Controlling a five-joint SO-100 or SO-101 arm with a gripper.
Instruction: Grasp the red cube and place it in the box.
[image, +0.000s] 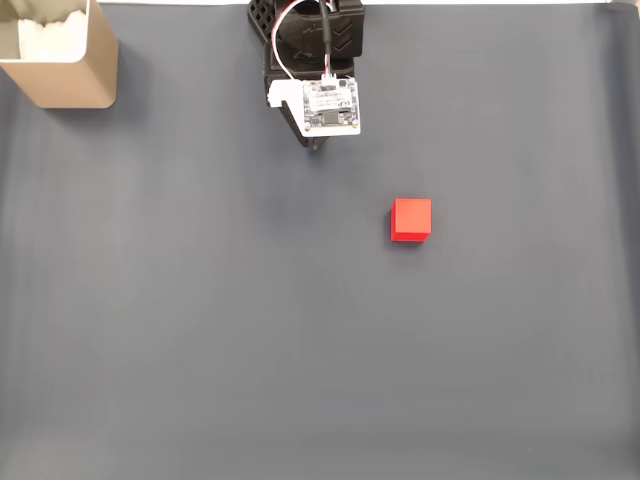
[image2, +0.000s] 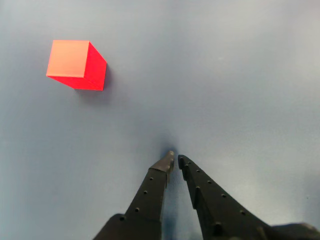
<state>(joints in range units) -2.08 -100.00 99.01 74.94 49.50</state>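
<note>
While my arm (image: 312, 60) hangs at the top middle of the fixed view, the dark grey mat (image: 300, 350) spreads under everything, plain and flat from edge to edge. Next in size is the box (image: 62, 52), a tan container with rounded corners sitting in the far upper-left corner of that view, cut off by the frame, with white material showing inside it. From my arm it lies at about nine o'clock, well apart.

My arm carries a white board (image: 330, 105) with a dark chip on its top side, and red and white wires loop up from it. Below that board, my gripper (image2: 175, 161) points down at the mat. In the wrist view its two black fingers (image2: 150, 192) rise from the bottom edge and nearly meet at the tips, leaving only a thin sliver of a gap; nothing is held between them.

Smallest is the cube (image: 411, 219), bright red with smooth faces, resting alone on the mat. In the fixed view it lies at about four o'clock from my gripper's tip, apart from it and touching nothing. In the wrist view the cube (image2: 76, 65) sits at about ten o'clock from my fingertips, up in the left part of the frame, with bare mat between us.
</note>
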